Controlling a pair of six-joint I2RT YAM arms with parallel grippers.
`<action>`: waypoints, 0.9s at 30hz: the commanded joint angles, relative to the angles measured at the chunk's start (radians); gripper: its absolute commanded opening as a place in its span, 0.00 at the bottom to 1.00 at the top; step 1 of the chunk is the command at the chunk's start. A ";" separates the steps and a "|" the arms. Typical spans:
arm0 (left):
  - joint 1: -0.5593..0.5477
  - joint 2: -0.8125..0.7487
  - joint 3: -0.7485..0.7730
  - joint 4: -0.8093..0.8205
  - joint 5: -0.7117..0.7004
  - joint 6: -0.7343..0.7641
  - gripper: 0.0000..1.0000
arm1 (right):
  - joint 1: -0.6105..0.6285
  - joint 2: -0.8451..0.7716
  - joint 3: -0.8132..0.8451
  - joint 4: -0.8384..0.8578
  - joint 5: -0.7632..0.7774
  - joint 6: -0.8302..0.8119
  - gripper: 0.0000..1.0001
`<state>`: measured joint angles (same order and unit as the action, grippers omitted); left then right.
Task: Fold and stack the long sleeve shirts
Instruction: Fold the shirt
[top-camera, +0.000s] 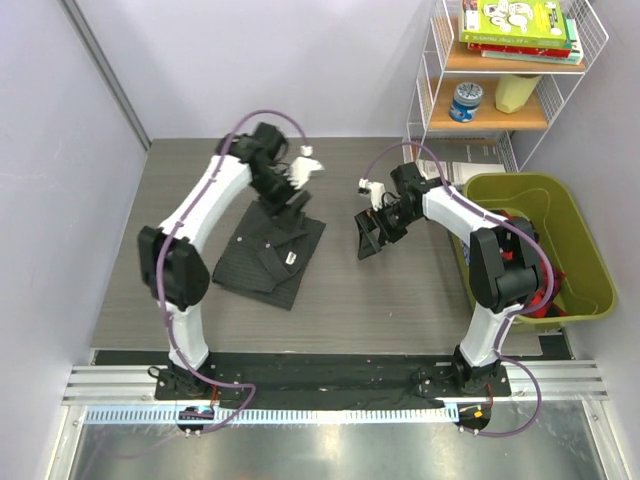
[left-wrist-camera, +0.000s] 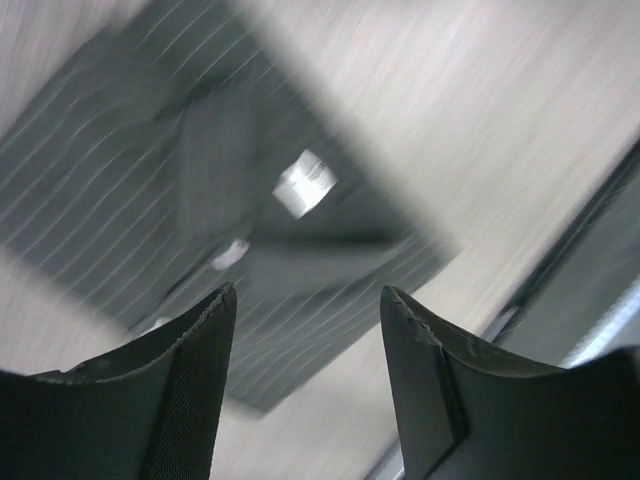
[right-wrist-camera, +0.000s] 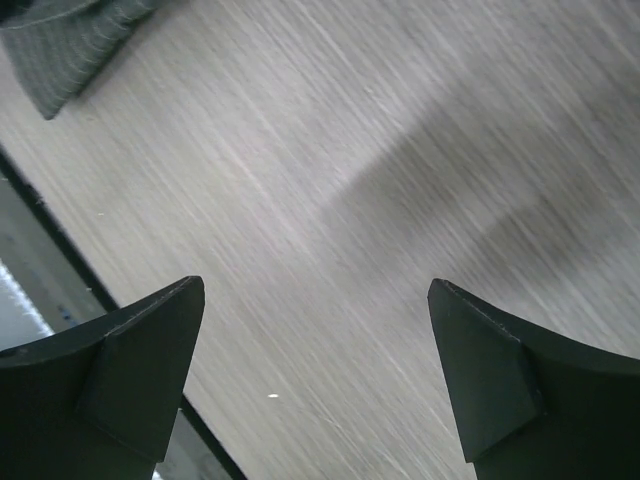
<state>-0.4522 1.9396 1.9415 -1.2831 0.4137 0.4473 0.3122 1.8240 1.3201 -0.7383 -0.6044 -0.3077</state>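
One long sleeve shirt, dark charcoal with pale pinstripes, lies folded into a rectangle on the table left of centre, with a small white label on top. In the left wrist view the shirt and its label are blurred. My left gripper hangs open and empty over the shirt's far edge; it also shows in the left wrist view. My right gripper is open and empty above bare table to the right of the shirt. In the right wrist view, a shirt corner shows at top left.
An olive-green bin holding red items stands at the right table edge. A white wire shelf with books, a can and a yellow cup stands at the back right. A black strip runs along the near table edge.
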 joint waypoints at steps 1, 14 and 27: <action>0.105 -0.024 -0.180 -0.124 -0.039 0.471 0.59 | 0.005 0.017 0.013 0.024 -0.077 0.058 1.00; -0.144 0.085 -0.459 0.263 0.051 -0.163 0.45 | -0.101 0.017 0.048 -0.075 -0.098 0.105 1.00; 0.208 -0.162 -0.336 0.420 0.331 -0.474 0.67 | 0.019 0.194 0.312 -0.102 0.098 0.047 0.96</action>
<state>-0.4427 1.8606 1.6211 -0.8494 0.7277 -0.0109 0.2478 1.9656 1.5242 -0.8425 -0.5949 -0.2245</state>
